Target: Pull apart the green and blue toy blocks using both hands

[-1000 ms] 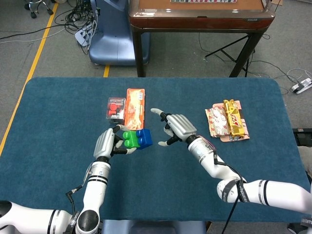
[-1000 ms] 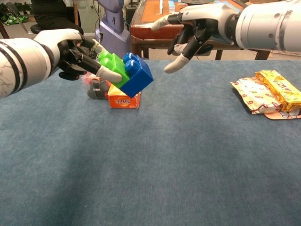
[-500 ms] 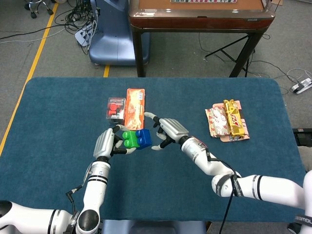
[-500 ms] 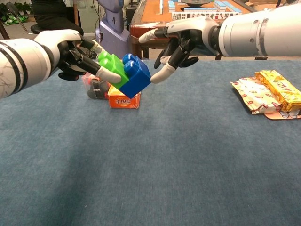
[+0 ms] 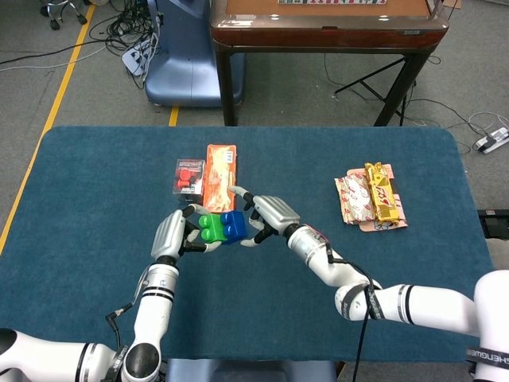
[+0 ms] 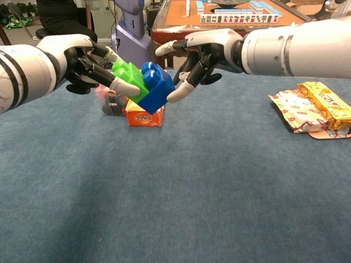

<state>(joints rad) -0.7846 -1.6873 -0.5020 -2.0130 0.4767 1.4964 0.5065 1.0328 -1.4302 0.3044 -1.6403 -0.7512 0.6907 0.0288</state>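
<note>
The left hand [image 6: 82, 63] held the green block [image 6: 129, 76] up off the blue surface [image 6: 181, 186], with the blue block [image 6: 156, 85] joined to its right side. The right hand [image 6: 203, 52] reached in from the other side, fingers [image 6: 180, 93] spread around the blue block and touching its edge, though a firm grip could not be made out. Behind them lay an orange packet [image 5: 219, 175] and, far right, snack wrappers [image 5: 370, 199].
</note>
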